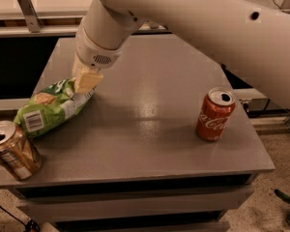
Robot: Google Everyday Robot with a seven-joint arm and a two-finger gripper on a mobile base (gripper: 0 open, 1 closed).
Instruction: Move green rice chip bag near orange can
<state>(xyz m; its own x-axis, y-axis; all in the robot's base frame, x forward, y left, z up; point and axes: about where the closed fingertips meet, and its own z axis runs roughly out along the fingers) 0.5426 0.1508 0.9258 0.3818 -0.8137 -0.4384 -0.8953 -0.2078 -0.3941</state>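
We are releasing the green rice chip bag from the jaws of our gripper (bag lying on the tabletop, beside the orange can).

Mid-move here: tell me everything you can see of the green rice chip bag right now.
The green rice chip bag is a crinkly, glossy light-green pouch with round rice-cake pictures, a darker green patch near its top and a white barcode label facing up. It lies slanted at the grey table's left edge, with its lower end close beside the orange can; whether they touch cannot be told. The tool is opening at its upper right end.
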